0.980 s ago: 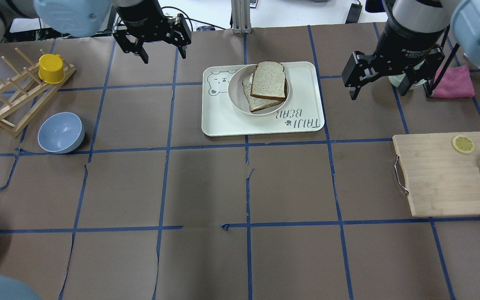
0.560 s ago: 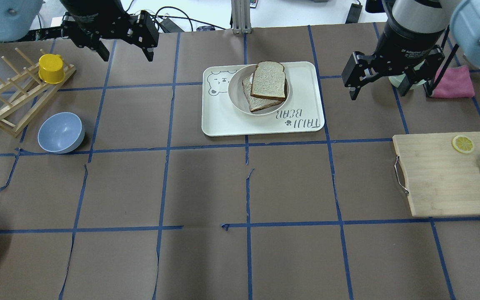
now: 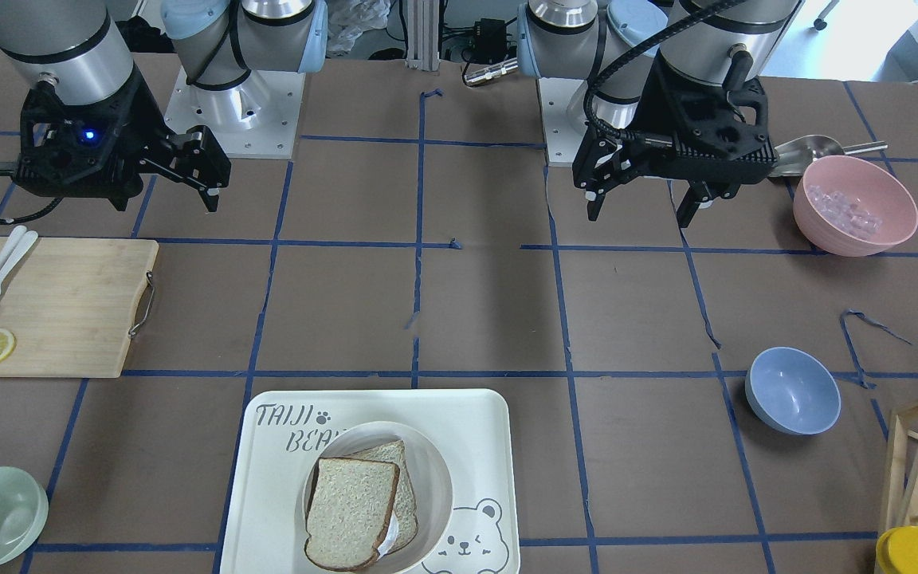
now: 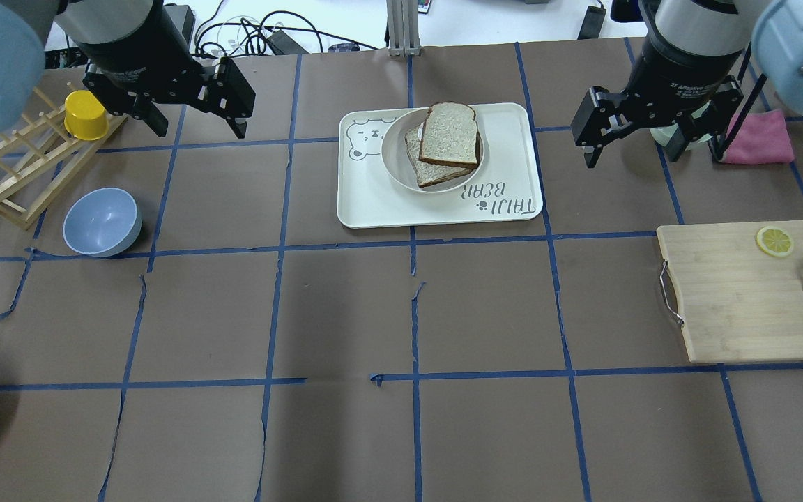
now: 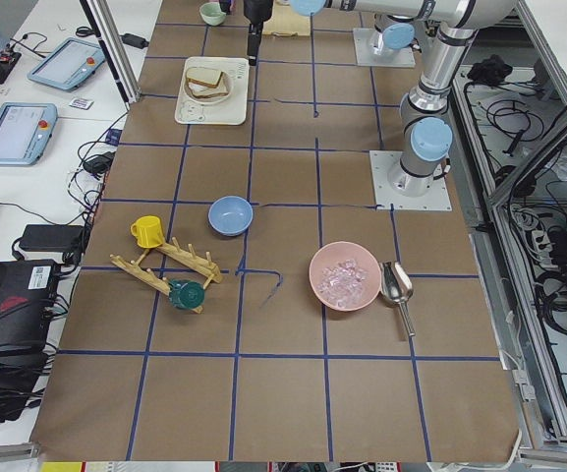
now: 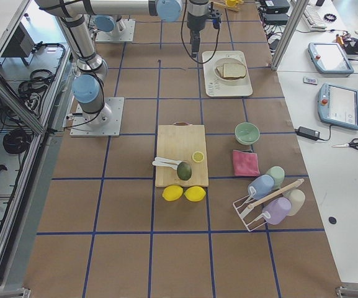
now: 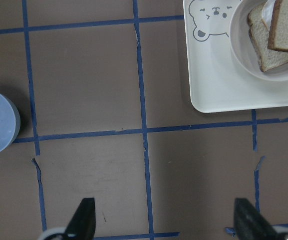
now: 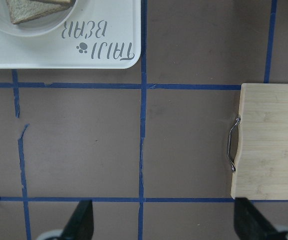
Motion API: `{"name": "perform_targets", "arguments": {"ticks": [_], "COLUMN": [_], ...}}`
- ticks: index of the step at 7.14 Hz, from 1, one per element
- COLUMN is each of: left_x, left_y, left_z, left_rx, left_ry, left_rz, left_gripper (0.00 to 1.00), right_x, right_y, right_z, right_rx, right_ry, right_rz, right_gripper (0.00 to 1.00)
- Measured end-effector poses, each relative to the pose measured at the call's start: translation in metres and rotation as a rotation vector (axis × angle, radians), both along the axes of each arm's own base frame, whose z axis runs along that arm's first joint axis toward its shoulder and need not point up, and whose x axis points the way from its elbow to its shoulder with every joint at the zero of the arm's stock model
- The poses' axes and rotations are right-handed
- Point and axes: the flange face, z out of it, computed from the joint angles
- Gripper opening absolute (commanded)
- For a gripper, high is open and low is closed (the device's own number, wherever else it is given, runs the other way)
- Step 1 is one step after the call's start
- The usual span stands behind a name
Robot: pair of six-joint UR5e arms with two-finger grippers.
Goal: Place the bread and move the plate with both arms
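Bread (image 4: 450, 134) sat stacked on the plate (image 4: 394, 150); left fingers (image 4: 239, 127) and right fingers (image 4: 590, 155) hung apart, empty. I feared uneven lifting would slide it off.

Both arms are built from silver-grey round tubes, and the joints are closed with light-blue caps (image 4: 795, 49). The left arm (image 3: 714, 32), at the upper right of the front-facing view, is followed by a black ribbed hose (image 3: 626, 60). On the right arm (image 3: 52, 40), at the upper left, a small blue light (image 3: 90, 135) is seen on the black wrist block. Each base is fixed on a pale square plate (image 3: 268, 119) with small dark screws. The left gripper (image 4: 201, 131) and the right gripper (image 4: 633, 159) are black, with two angular fingers; white lettering (image 4: 694, 87) is printed on the right one.
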Motion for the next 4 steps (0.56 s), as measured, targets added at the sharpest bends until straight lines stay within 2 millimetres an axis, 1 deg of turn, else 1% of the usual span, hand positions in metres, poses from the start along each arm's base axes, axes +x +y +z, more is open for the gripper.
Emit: {"name": "perform_targets", "arguments": {"ticks": [4], "left_x": [-0.0004], "left_y": [-0.0031], "left_z": [0.0017], "left_rx": [-0.043], "left_ry": [0.003], "left_rz": [0.011], "left_gripper": [1.00], "right_x": [0.0000], "right_y": [0.0000], "right_z": [0.0003], "right_rx": [-0.001], "right_ry": [0.000], "right_rz": [0.000], "right_gripper": [1.00]}}
